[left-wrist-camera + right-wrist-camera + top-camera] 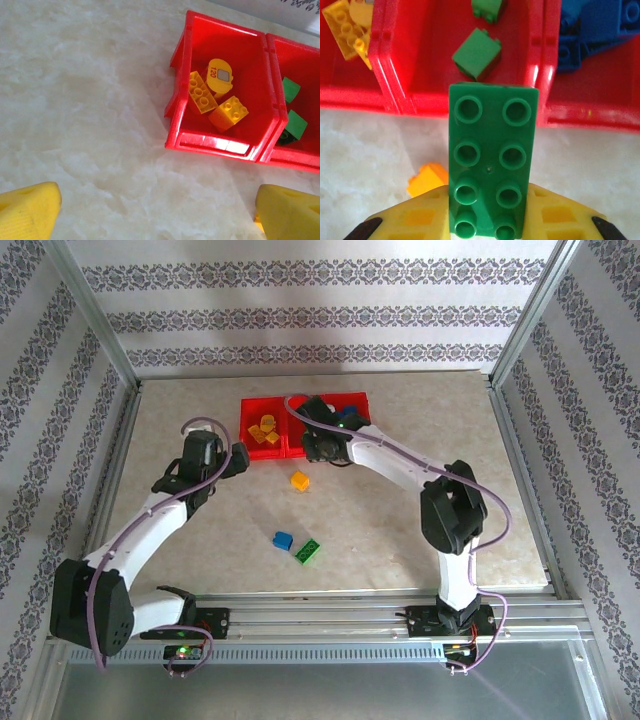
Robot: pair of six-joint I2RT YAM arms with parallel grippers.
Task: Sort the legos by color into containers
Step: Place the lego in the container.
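Note:
My right gripper (487,220) is shut on a long green lego (492,150), held just in front of the middle red container (425,105), which holds two green legos (477,54). The right container holds blue legos (600,30) and the left one yellow legos (347,27). From above, the right gripper (325,445) hangs at the containers' (358,400) near edge. My left gripper (160,220) is open over bare table, near the left container (215,145) with its yellow legos (202,92). A yellow lego (299,480), a blue lego (283,539) and a green lego (308,552) lie loose on the table.
The loose yellow lego (427,180) lies just below and left of my right fingers. The left gripper (240,455) sits beside the row's left front corner. Metal frame posts and patterned walls surround the beige table (420,430).

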